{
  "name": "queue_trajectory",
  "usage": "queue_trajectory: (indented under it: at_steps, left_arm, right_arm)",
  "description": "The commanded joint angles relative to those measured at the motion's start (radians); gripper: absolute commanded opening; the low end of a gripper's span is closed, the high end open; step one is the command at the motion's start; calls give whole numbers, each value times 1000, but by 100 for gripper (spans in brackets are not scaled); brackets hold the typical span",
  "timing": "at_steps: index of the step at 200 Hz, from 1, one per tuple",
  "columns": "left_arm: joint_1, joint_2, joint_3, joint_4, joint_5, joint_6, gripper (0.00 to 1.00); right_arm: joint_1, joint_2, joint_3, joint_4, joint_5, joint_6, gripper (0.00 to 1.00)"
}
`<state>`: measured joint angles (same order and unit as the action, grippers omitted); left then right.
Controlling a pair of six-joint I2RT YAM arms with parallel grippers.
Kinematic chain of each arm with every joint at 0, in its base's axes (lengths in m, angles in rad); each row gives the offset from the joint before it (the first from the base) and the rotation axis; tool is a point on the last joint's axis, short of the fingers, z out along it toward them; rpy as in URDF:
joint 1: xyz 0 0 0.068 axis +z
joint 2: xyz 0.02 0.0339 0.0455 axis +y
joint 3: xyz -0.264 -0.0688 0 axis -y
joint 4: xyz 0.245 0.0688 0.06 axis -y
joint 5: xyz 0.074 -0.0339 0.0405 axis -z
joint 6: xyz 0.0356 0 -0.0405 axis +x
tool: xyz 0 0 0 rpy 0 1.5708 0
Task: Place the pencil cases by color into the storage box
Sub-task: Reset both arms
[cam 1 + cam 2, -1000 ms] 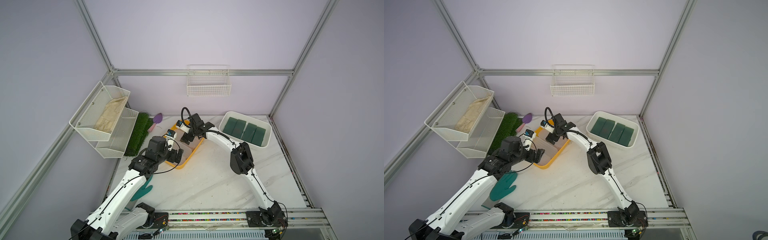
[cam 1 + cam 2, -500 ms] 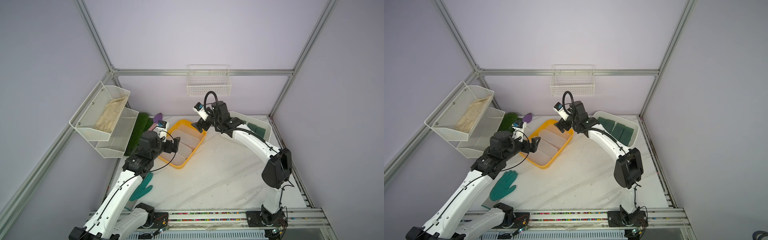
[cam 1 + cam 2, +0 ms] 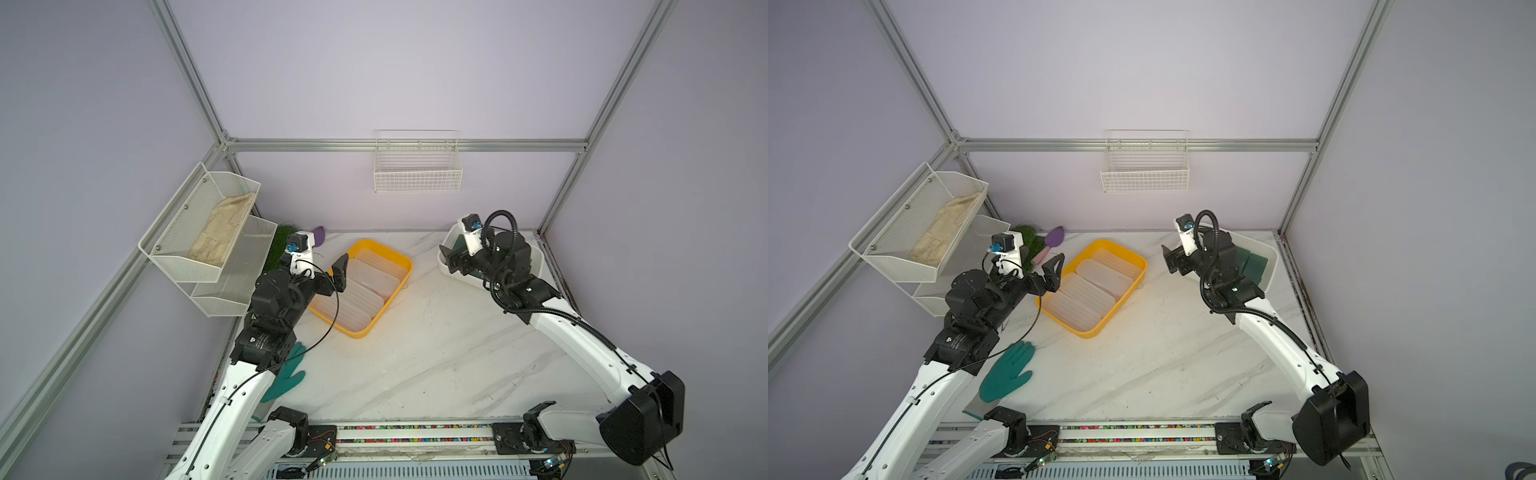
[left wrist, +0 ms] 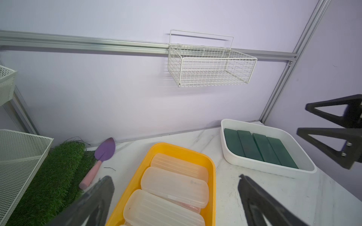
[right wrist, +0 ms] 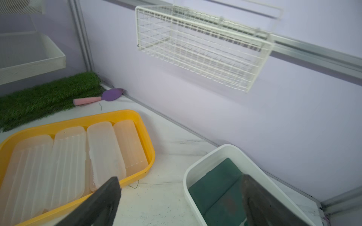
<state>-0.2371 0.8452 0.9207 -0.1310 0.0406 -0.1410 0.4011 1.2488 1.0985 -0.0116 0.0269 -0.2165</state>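
Here, L claw (image 4: 175,179) aloft by yellow tray (image 4: 176,147), R claw (image 5: 180,177) over bin (image 5: 225,148) rim

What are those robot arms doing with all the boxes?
They are sorting pencil cases by color. The whitish cases lie in the yellow tray. Four dark green cases lie side by side in the white bin. The left gripper and the right gripper hold nothing. Both hover above the table with open jaws, so the sorting looks done.

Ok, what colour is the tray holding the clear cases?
The tray is yellow; left wrist view shows it best.
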Motion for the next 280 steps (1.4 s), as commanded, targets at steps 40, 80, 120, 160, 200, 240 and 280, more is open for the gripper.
queue_trajectory:
  at_steps: [40, 80, 120, 160, 200, 240, 280]
  left_arm:
    - [105, -27, -243, 238, -23, -9, 100]
    - [188, 43, -332, 359, -67, -57, 100]
    - [224, 183, -351, 415, -130, -48, 100]
    - [283, 272, -388, 464, -175, -56, 100]
    - [315, 338, -451, 586, -154, 0, 100]
    - [365, 455, -488, 711, -118, -26, 100]
    - [375, 559, -482, 800, -110, -15, 100]
  right_arm:
    - [-99, -140, -259, 273, 113, 78, 97]
    - [-159, -102, -376, 385, 107, 131, 97]
    - [-260, -75, -507, 495, 67, 183, 97]
    - [-324, 66, -552, 619, 23, 210, 97]
    - [-339, 162, -572, 704, 19, 207, 97]
    - [-344, 245, -590, 785, 27, 209, 97]
    - [-344, 318, -602, 850, 38, 206, 97]
